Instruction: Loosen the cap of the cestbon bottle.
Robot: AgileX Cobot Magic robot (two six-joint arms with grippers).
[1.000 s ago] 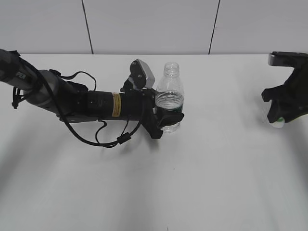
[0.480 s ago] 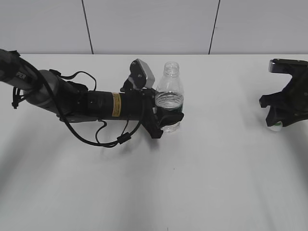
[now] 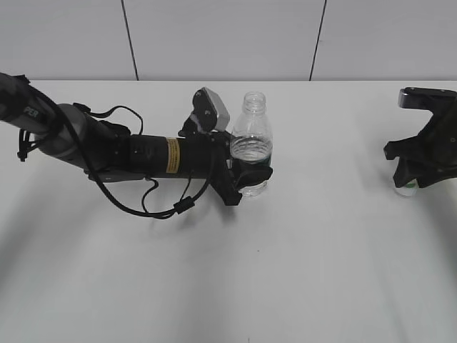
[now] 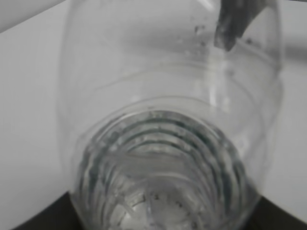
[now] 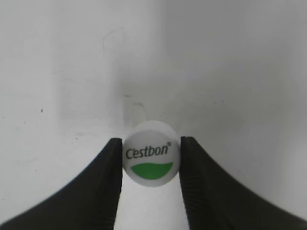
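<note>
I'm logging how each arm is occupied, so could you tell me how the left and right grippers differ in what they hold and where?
The left gripper reaches to mid-table and clamps the upright, uncapped cestbon bottle around its middle; the right gripper sits at the table's far right edge, pinching only the small white cap. The left arm lies horizontal; the right gripper points down. Both are shut on something.

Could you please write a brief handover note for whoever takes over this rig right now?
Left gripper: shut on the small clear plastic water bottle, which stands upright near mid-table, its neck open with no cap on it.
Right gripper: its black fingers are shut on the small round white plastic cap with a green mark, low over the white table at the far right.
Done: the cap is off the bottle, beyond merely loosened.
Left: set the cap down and release it, then let go of the bottle. Whether the cap already touches the table is unclear.
</note>
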